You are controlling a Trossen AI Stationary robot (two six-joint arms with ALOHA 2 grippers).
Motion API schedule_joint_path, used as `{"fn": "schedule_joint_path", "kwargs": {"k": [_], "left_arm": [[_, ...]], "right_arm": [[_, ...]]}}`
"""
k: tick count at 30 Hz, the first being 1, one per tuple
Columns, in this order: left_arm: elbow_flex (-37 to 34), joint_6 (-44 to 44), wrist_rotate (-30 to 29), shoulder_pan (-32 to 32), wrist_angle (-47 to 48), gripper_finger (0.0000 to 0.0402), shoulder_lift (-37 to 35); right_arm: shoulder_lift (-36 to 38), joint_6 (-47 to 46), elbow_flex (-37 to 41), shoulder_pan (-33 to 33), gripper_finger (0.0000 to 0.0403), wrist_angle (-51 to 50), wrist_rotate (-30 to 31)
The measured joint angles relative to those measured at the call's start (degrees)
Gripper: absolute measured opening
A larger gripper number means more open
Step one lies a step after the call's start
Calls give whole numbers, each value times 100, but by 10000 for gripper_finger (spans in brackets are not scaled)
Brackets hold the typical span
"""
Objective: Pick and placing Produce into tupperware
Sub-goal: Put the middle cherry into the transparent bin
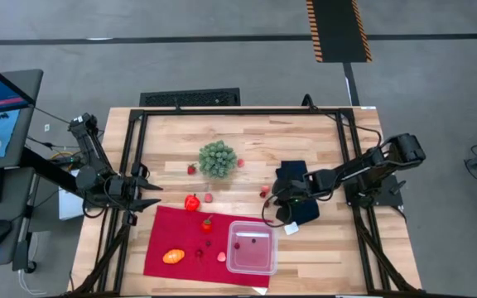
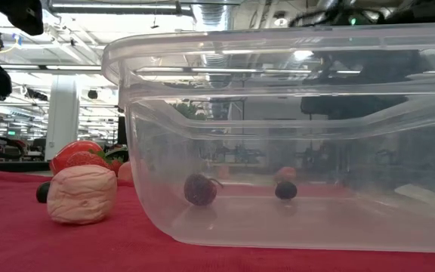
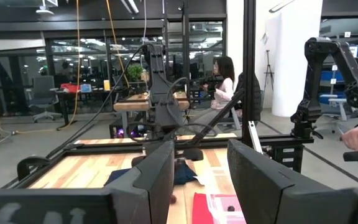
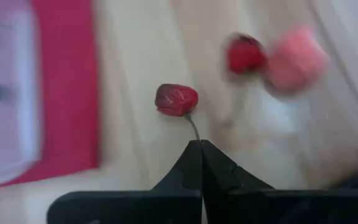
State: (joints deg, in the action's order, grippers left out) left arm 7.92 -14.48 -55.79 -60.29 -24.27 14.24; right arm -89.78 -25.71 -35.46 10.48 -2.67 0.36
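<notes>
Right end effector (image 4: 201, 146) pinching cherry (image 4: 176, 99) stem, low over table (image 1: 321, 149)

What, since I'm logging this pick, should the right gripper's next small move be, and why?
Probably lift straight up. The right gripper is shut on the thin stem of the small dark-red fruit, which seems to lie on the wooden table, away from the clear square plastic container.
</notes>
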Motion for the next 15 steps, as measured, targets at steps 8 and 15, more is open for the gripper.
{"fn": "schedule_joint_path", "kwargs": {"k": [8,15], "left_arm": [[0,-2,0,1,0,142,0],[0,9,0,-1,37,142,2]], "right_arm": [[4,346,-581,57,10,-483,236],[11,601,-1144,91,10,-1079,467]]}}
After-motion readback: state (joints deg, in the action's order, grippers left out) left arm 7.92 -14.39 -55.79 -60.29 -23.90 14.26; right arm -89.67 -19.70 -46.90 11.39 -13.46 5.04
